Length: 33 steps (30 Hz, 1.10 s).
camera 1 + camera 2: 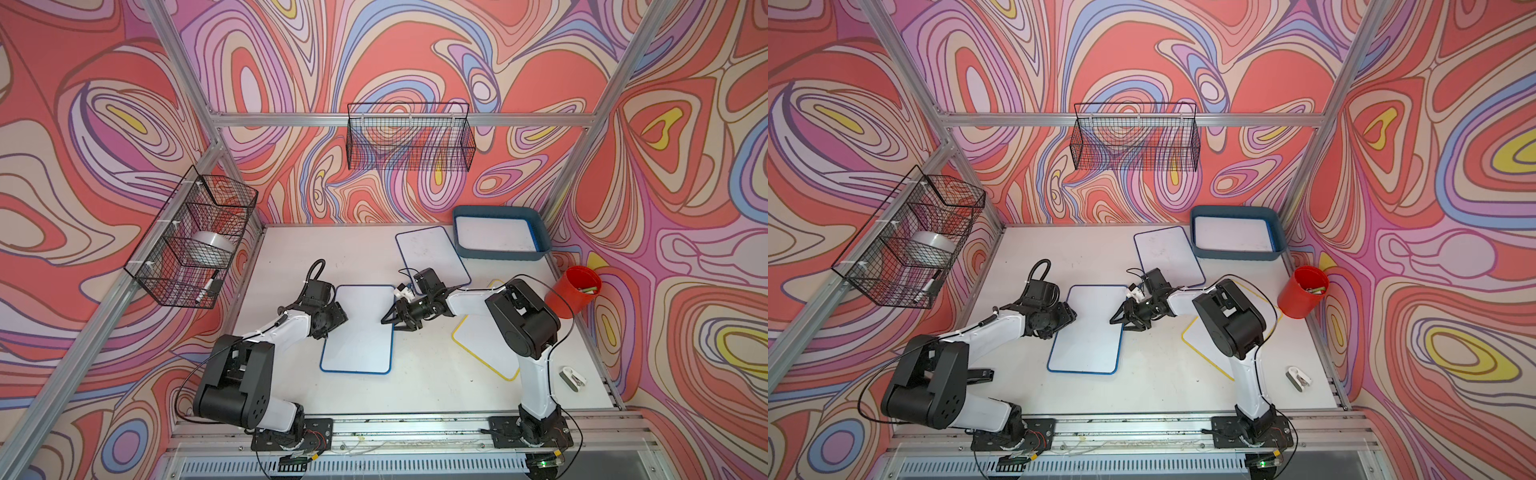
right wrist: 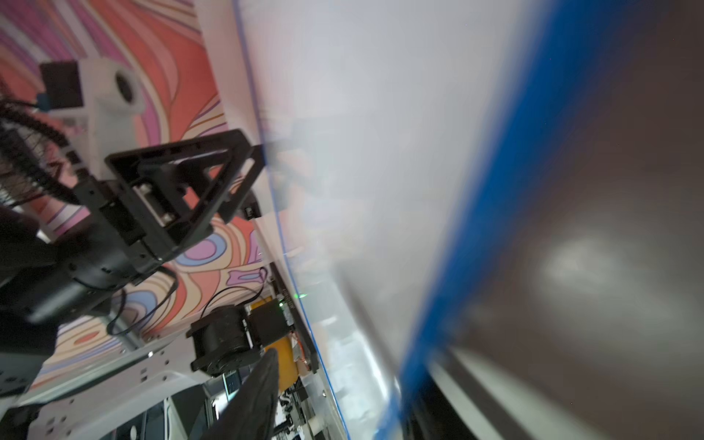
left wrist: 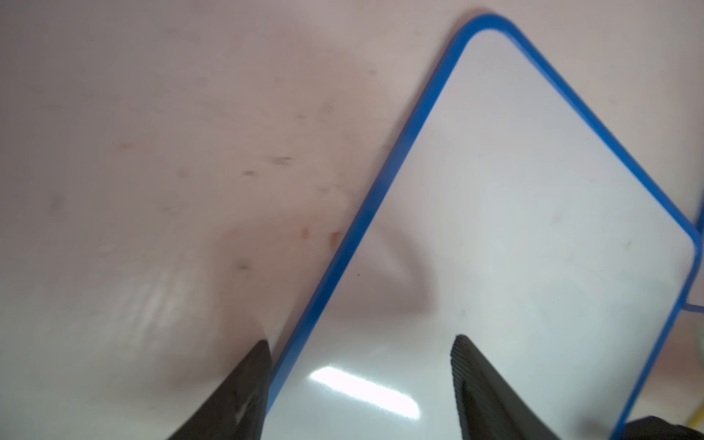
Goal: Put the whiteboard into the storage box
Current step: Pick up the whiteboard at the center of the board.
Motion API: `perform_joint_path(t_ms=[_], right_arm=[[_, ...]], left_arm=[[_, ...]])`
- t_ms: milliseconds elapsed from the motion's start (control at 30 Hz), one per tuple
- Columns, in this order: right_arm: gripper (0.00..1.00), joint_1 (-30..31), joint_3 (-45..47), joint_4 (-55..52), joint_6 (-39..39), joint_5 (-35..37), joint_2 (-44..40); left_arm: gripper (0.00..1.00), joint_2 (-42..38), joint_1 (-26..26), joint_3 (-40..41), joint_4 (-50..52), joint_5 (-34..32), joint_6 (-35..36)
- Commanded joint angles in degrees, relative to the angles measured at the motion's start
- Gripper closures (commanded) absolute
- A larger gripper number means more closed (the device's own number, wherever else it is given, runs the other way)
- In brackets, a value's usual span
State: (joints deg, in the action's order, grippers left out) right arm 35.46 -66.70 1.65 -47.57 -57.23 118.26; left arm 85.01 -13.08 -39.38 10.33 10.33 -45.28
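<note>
The blue-edged whiteboard lies on the counter, well apart from the storage box, the left fingers spread astride one long edge, seemingly to steady it, while the right fingers crowd the opposite edge, their grip too blurred to tell.

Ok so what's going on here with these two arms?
Two robot arms flank the blue-framed whiteboard lying in the middle of the table. The left claw is open, straddling one long edge; the right claw is at the opposite edge, grip unclear. Another whiteboard already lies in the storage box; a navy-framed board and a yellow-framed board wait nearby.
</note>
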Motion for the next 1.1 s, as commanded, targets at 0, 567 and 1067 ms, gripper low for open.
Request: perform_joint_path(t_ms=[0, 567, 1067], right_arm=[[0.49, 4.2, -3.0, 5.2, 2.9, -7.3, -3.0], [0.46, -1.6, -3.7, -12.7, 14.7, -2.0, -9.1], [0.46, -7.0, -2.0, -20.2, 19.2, 0.2, -13.2]], left_arm=[[0.3, 3.4, -3.1, 3.1, -0.6, 14.6, -2.9], [0.3, 1.2, -2.0, 3.0, 1.3, 12.9, -1.8], [0.3, 0.3, -0.8, 4.5, 0.3, 13.3, -1.5]])
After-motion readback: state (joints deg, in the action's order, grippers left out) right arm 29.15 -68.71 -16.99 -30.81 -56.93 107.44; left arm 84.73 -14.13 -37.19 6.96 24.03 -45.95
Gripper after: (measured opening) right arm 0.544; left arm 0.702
